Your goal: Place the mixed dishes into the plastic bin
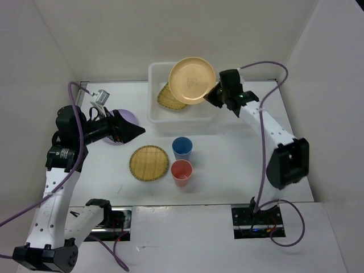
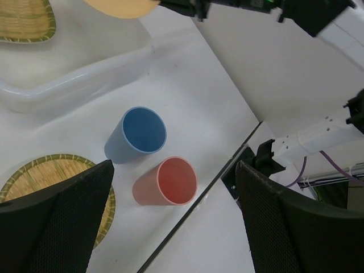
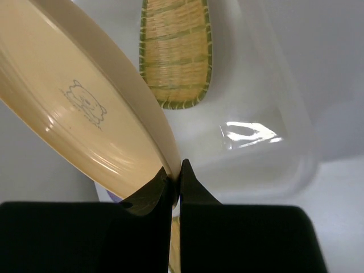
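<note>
The plastic bin [image 1: 152,98] is seen in the upper middle of the top view, on the white table [image 1: 233,170]. One dish is held inside it: the first woven plate [image 1: 169,100], which is set in the bin's left part, its right edge covered in that view by the pale orange plate [image 1: 192,79]. Whether it lies flat or leans on the wall cannot be told.

The pale orange plate is carried tilted over the bin's upper right portion. Its rim is clenched between the fingers of the right gripper [image 3: 177,170], which is seen at the bottom centre of the right wrist view, with the bin's translucent floor and the first woven plate behind it. A small drawn figure is shown on the plate's face.

Below the bin in the top view, the blue cup [image 1: 182,148] and the red cup [image 1: 181,172] are stood upright on the table, mouths up, just beside each other, the blue one nearer the bin. The second woven plate [image 1: 149,163] is laid flat to their left.

At the middle left, the lavender plate [image 1: 131,118] is largely covered by the left gripper [image 1: 135,132], whose jaws are spread wide and released, with nothing gripped. Both cups are framed between its fingers in the left wrist view.
</note>
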{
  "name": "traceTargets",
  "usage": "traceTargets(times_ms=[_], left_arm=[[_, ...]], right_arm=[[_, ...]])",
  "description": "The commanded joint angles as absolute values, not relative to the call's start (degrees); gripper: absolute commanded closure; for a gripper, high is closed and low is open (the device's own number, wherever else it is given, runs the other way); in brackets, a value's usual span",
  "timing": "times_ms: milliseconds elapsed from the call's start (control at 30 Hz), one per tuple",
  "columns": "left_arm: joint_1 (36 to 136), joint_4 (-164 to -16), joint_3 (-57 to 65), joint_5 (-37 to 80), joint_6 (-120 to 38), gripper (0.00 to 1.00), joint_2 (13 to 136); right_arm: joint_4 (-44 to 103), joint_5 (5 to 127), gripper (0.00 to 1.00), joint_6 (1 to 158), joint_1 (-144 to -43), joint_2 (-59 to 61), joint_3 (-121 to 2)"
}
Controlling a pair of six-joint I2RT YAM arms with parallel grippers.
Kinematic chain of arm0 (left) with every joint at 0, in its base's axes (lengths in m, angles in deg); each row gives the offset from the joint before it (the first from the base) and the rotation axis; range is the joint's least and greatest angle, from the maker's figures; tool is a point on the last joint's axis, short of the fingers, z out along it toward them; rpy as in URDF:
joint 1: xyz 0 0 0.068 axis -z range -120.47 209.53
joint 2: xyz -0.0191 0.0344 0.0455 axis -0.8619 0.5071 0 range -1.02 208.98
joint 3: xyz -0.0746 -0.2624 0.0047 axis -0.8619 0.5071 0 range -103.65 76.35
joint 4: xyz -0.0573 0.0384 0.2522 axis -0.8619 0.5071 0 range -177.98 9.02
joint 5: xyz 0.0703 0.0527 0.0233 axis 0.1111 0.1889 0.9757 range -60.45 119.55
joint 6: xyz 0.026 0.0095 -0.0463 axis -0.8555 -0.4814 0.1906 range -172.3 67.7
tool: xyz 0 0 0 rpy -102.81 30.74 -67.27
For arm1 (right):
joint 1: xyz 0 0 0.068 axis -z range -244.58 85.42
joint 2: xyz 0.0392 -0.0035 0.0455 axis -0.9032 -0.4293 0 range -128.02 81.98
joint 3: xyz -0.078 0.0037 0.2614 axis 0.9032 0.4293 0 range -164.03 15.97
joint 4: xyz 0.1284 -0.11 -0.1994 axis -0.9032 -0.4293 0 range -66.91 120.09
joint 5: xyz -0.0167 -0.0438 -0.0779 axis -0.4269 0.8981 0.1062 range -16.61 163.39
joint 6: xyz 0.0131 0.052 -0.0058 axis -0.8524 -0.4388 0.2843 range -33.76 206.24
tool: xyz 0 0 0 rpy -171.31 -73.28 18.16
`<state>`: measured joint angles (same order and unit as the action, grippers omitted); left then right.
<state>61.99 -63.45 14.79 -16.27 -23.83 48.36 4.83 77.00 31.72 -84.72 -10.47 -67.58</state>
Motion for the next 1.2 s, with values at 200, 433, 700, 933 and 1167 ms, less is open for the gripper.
traceTargets(times_ms=[200, 433, 700, 933, 1167], left_arm=[[62.2, -61.9, 12.9, -14.4, -25.8, 0.06, 48.1], [62.2, -63.2, 14.7, -14.7, -25.1, 0.06, 48.6], [62.2, -63.2, 15.9, -14.7, -25.1, 0.06, 48.0], [62.2, -62.1, 15.9, -13.1, -25.7, 0.06, 48.0], [62.2, -63.5, 18.3, -6.5, -22.9, 0.12, 45.5]], right_arm=[[6.3, 72.2, 1.0, 39.0, -85.9, -38.7, -96.1], [-1.0, 69.5, 1.0, 41.6, -86.5, -55.6, -114.2], [-20.4, 70.1, 0.95, 42.2, -86.5, -73.5, -145.1], [-25.9, 68.3, 0.62, 41.2, -85.8, -78.8, -160.0], [-30.4, 70.5, 0.27, 43.0, -86.9, -75.7, -163.9]])
